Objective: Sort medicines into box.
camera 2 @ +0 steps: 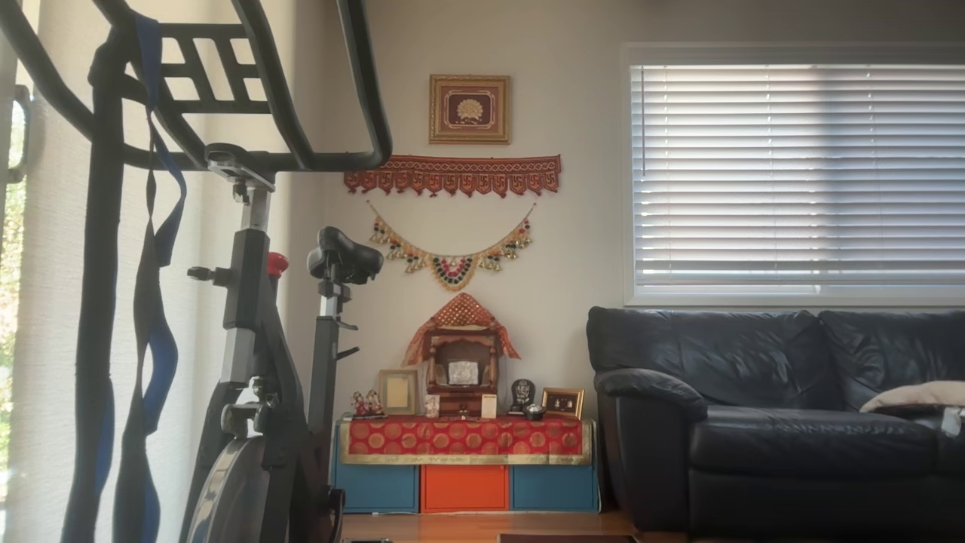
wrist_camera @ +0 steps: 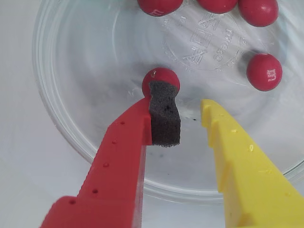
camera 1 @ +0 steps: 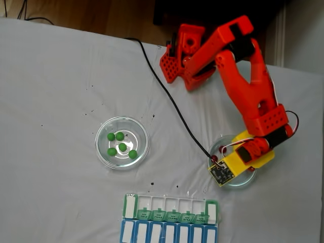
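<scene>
Around you on the white table (camera 1: 61, 202): a glass dish (camera 1: 122, 143) of five green balls (camera 1: 122, 147) sits mid-table, well apart from your arm. The pill organizer (camera 1: 170, 223) lies at the near edge, its blue row cut off by the frame. Your gripper (wrist_camera: 183, 102) hangs over the second dish (wrist_camera: 85, 152), fingers spread with nothing between them, the foam pad (wrist_camera: 165, 118) on the red finger touching a glossy dark red ball (wrist_camera: 160, 77). Four more red ones lie further in, three cropped by the wrist view's edge.
</scene>
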You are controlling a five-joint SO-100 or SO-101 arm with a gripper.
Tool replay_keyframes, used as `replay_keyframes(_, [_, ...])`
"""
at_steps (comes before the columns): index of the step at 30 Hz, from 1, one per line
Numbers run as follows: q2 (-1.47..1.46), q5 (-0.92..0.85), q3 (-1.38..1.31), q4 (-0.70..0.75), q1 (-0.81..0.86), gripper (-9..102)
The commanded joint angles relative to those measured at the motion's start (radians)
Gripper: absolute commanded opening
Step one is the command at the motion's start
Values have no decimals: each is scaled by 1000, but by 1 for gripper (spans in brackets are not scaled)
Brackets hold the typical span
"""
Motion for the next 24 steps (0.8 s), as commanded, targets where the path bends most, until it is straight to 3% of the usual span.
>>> replay_keyframes(1, [18, -14, -46, -11, 11, 10])
replay_keyframes(24, [124, -32, -14, 9, 17, 15])
